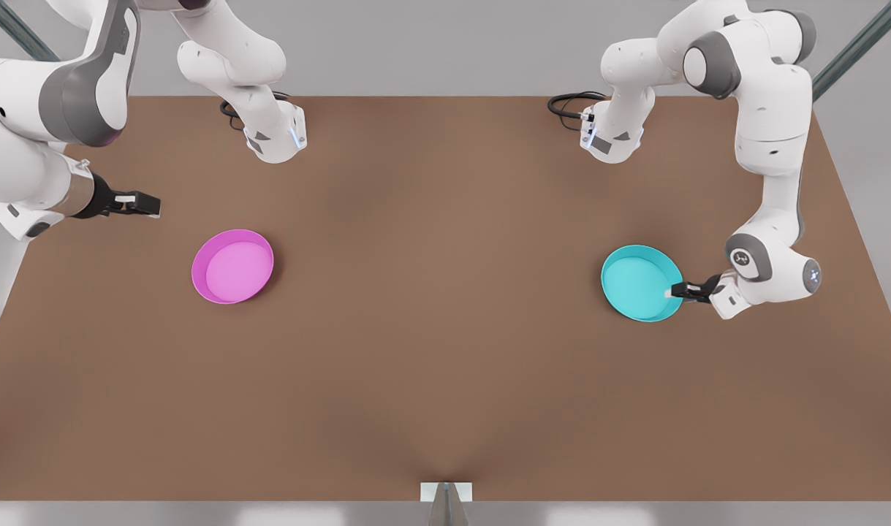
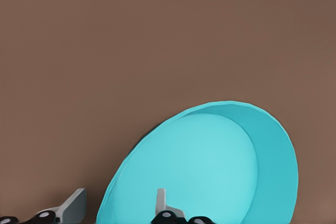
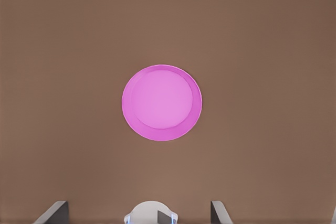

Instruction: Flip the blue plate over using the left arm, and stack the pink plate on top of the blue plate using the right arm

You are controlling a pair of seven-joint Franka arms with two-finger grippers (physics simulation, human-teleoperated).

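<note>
Front view: on the brown matte table (image 1: 445,380), the left gripper (image 1: 677,291) straddles the four o'clock rim of the round, smooth cyan plastic plate (image 1: 637,281), fingers spread; the round magenta plate (image 1: 232,266) lies well apart. The right gripper (image 1: 149,204) hovers at its ten o'clock, opening unclear.

Left wrist view: one finger (image 2: 161,201) sits inside the tilted cyan plate (image 2: 210,166), the other outside.

Right wrist view: the right gripper's fingers (image 3: 52,212) stand wide apart, the magenta plate (image 3: 161,102) lying flat beyond them.

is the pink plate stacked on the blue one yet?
No. In the front view the pink plate lies alone on the table, far from the blue plate, which the left gripper is at.
</note>
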